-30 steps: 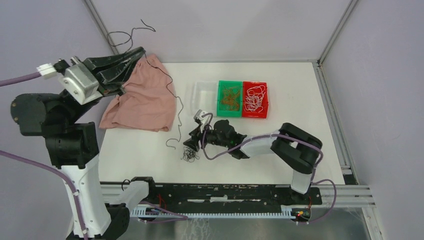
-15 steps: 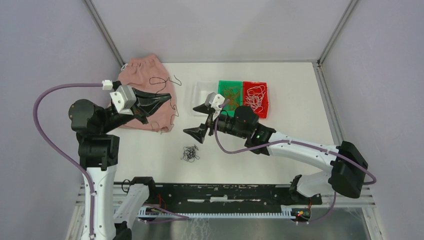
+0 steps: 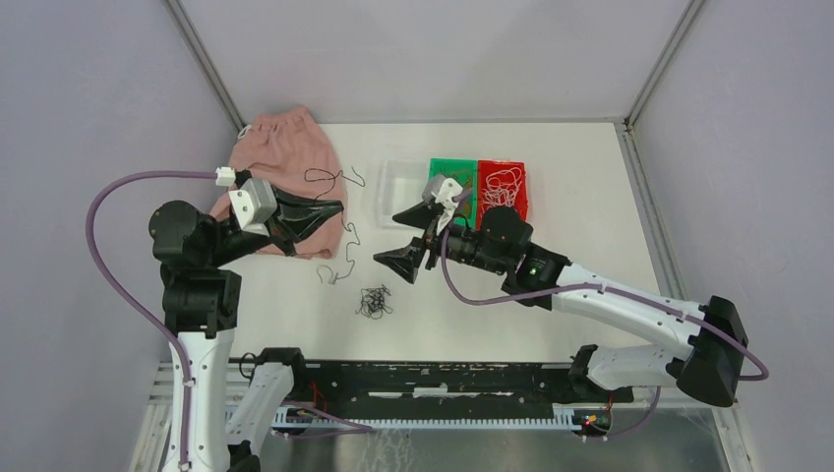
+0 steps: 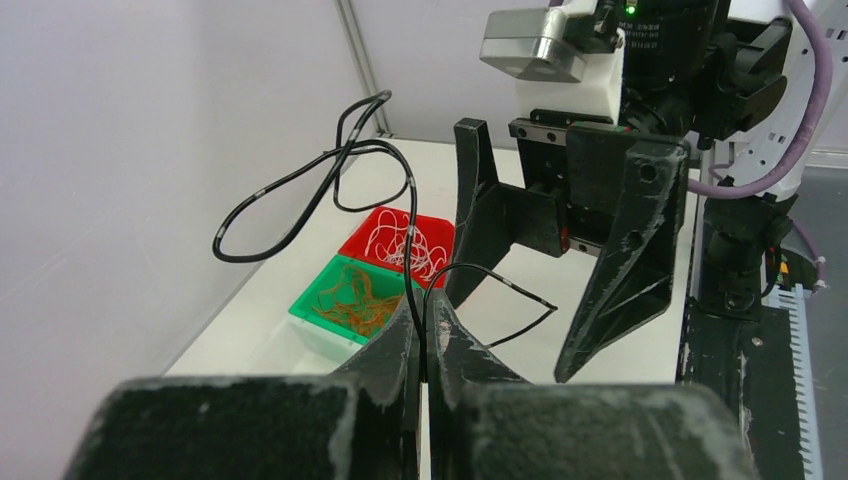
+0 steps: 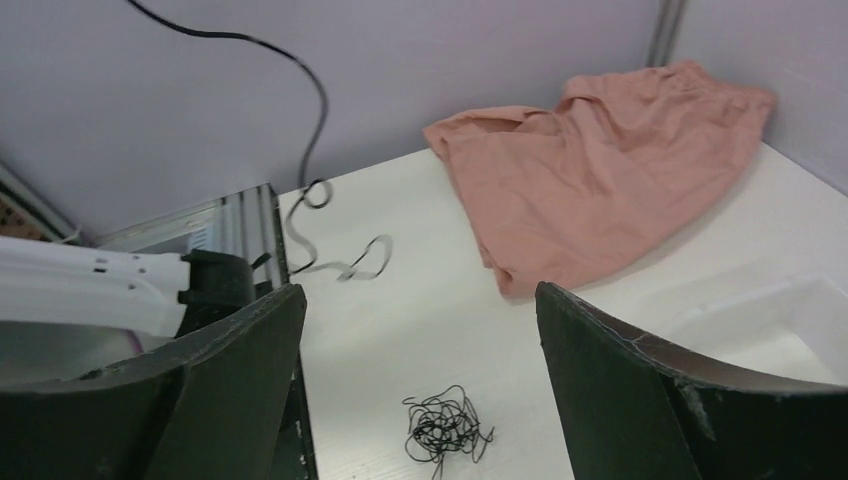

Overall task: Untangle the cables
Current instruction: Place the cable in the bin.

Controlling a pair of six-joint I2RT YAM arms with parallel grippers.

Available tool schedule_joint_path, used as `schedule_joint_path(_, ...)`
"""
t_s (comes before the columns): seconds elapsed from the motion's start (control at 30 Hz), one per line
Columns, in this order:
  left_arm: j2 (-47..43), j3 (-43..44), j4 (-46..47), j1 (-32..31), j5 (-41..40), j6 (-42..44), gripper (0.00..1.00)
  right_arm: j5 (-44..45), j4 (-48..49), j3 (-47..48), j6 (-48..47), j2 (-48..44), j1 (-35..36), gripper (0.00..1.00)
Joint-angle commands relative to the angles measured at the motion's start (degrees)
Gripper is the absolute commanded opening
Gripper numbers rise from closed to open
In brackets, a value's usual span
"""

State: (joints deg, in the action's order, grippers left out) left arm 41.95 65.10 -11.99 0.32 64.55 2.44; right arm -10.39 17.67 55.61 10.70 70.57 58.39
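Observation:
My left gripper (image 3: 335,208) is shut on a long black cable (image 3: 330,177), which loops above the fingertips and hangs in the air above the table at its loose end (image 3: 334,275). The left wrist view shows the cable (image 4: 300,185) pinched between the shut fingers (image 4: 424,335). My right gripper (image 3: 401,236) is open and empty, held above the table just right of the left one. A small black cable tangle (image 3: 374,302) lies on the table below it, and in the right wrist view it (image 5: 445,430) sits between the open fingers (image 5: 418,300).
A pink cloth (image 3: 280,162) lies at the back left. A clear bin (image 3: 388,182), a green bin (image 3: 433,197) with orange cables (image 3: 453,192) and a red bin (image 3: 521,202) with white cables (image 3: 502,187) stand in a row at the back.
My left gripper came down from high at the back left, carrying the black cable. My right gripper moved away from the black tangle, mostly up.

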Motion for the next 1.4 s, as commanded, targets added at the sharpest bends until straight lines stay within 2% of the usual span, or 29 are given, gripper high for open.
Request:
schedule_joint_path(0.0,-0.3,0.0,0.5,0.3,1.3,-0.1,0.03,-10.7,-1.6,4.2,1.7,-1.0,0.1,0.91)
schedule_joint_path(0.13,-0.3,-0.2,0.5,0.2,1.5,0.0,0.03,-15.0,-0.1,7.0,6.0,0.7,0.1,0.94)
schedule_joint_path(0.23,-0.3,-0.4,0.5,0.2,1.5,0.0,0.03,-14.5,1.2,8.9,8.2,3.2,0.2,0.93)
schedule_joint_path(0.47,-0.6,-0.5,2.1,0.2,1.6,-1.6,0.03,-13.9,6.2,11.7,13.0,9.3,0.2,0.82)
schedule_joint_path(0.53,-0.6,-0.3,2.1,0.2,1.5,-1.8,0.03,-13.8,7.2,12.1,14.0,10.8,0.2,0.72)
schedule_joint_path(0.63,-0.8,-0.1,2.1,0.2,1.6,-2.3,0.03,-10.5,5.6,12.6,12.7,11.3,0.2,0.39)
schedule_joint_path(0.7,-1.3,-0.2,2.1,0.2,1.6,-2.3,0.03,-8.3,4.1,12.7,11.1,10.8,0.2,0.24)
schedule_joint_path(0.8,-2.0,-1.1,2.1,0.2,1.5,-2.4,0.05,-3.2,0.7,13.5,7.6,9.4,0.1,0.09)
schedule_joint_path(0.83,-2.5,-1.8,2.0,0.2,1.2,-2.1,0.08,-0.4,-0.9,14.0,6.5,8.8,0.0,0.03)
schedule_joint_path(0.93,-4.6,-4.7,-4.3,0.3,-1.0,5.0,0.19,7.5,-6.5,16.6,3.5,8.3,-1.0,0.01)
schedule_joint_path(1.0,-6.1,-7.1,-11.1,0.3,-3.1,12.8,0.3,9.0,-8.6,18.7,3.8,8.7,-2.8,0.01)
schedule_joint_path(1.07,-7.6,-9.4,-17.7,0.2,-6.0,21.8,0.36,8.4,-8.9,19.6,6.0,8.7,-5.1,0.01)
schedule_joint_path(1.13,-8.7,-11.7,-21.3,0.2,-9.5,26.9,0.42,6.9,-8.2,19.8,7.8,8.5,-7.0,0.01)
schedule_joint_path(1.2,-9.1,-13.0,-24.6,0.2,-11.9,32.6,0.55,6.2,-8.1,19.9,9.3,8.6,-8.1,0.01)
schedule_joint_path(1.3,-8.5,-13.2,-26.7,0.2,-15.3,35.0,0.73,5.4,-8.9,20.9,10.0,9.4,-9.2,0.01)
schedule_joint_path(1.37,-6.9,-12.2,-30.2,0.2,-16.2,37.2,0.88,6.4,-10.9,22.5,9.6,10.5,-10.0,0.01)
